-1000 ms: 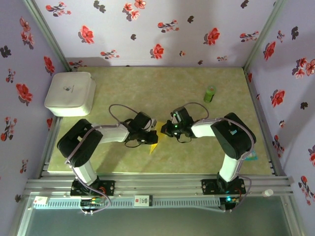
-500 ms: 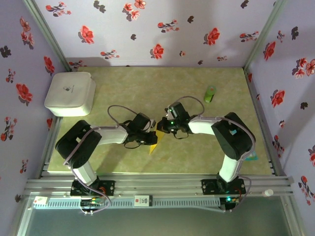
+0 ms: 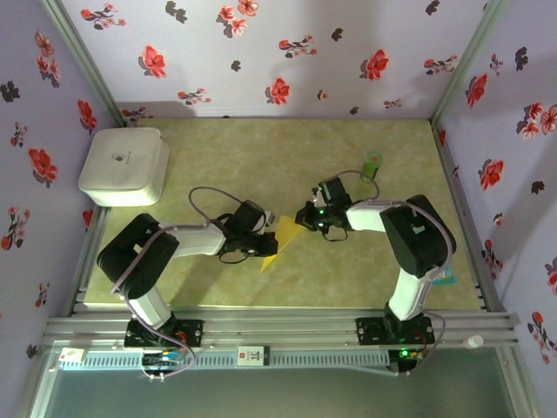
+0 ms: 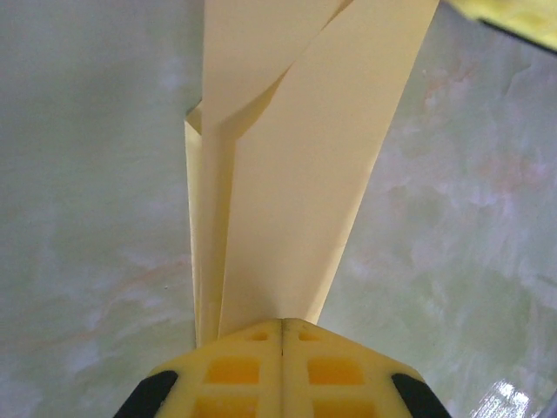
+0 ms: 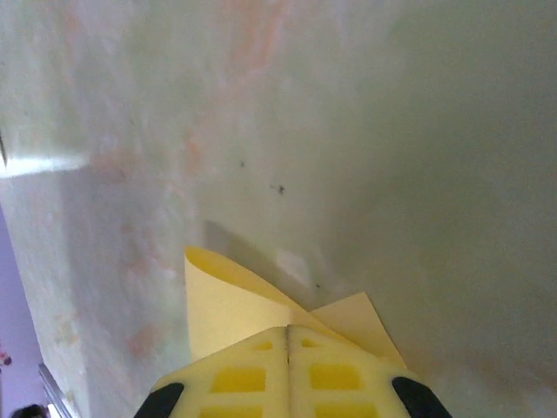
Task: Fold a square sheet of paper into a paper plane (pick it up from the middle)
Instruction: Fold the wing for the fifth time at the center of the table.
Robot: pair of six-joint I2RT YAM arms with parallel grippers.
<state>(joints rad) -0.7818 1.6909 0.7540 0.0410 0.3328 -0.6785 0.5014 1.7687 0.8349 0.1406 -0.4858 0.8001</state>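
Top external view: places the left gripper [image 3: 270, 232] and the right gripper [image 3: 304, 224] tip to tip, with the square sheet of paper [image 3: 280, 244] spanning the short gap between them. Folded into a slim yellow wedge, one corner at the right fingertips, the body passing the left fingertips and tapering to a point just beyond them on the near side. Far past the right fingers, a small green cylinder [image 3: 372, 165], well apart from the paper. Far off on the left arm's side, a white rounded box [image 3: 126, 165], also well apart.

Left wrist view: shows the yellow pads [image 4: 235, 370] pressed flush along their seam, pinching the end of the paper. Straight ahead of the tips, overlapping creased layers, a diagonal fold crossing them near the far end. On either side of the fingers, bare marbled tabletop [image 4: 87, 174].

Right wrist view: shows the fingers [image 5: 239, 379] likewise closed tight, with no gap at the seam. Directly ahead of the tips, a small curled flap of the yellow paper, emerging from between them and apparently nipped there, lifted slightly off the surface to the left.
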